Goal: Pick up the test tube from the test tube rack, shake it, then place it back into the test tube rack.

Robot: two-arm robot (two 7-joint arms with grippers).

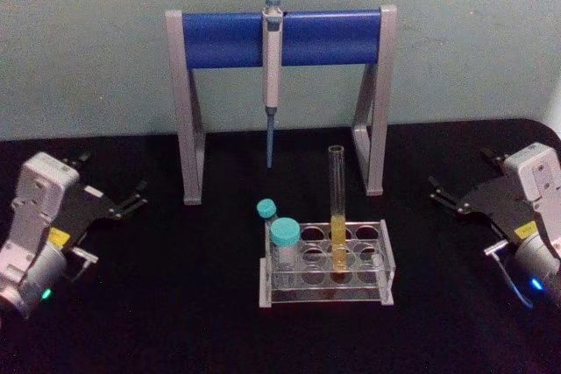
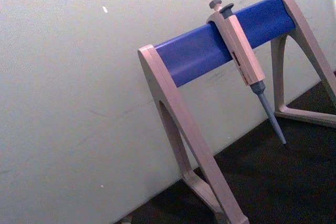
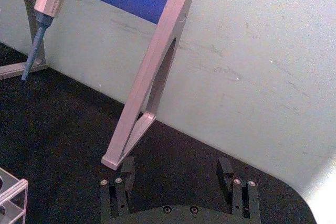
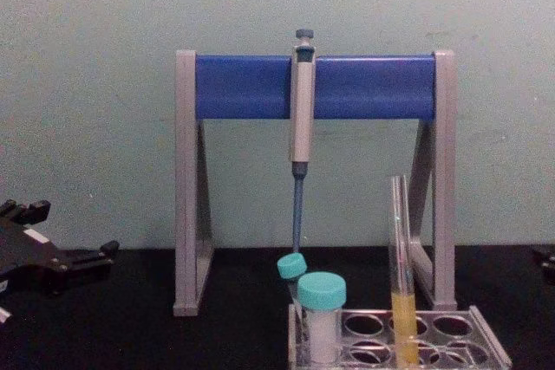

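A pale wall stands behind a black table. At the back of the table is the grey-and-blue pipette stand, with a grey pipette hanging from its bar, blue tip down. The left gripper sits low at the table's left side; it is open. The right gripper sits at the right side, its jaws spread wide and holding nothing. Both are well apart from the test tube rack, in front of the stand. The test tube stands upright in a rack hole, with yellow liquid in its lower part. Two teal-capped vials stand at the rack's left end
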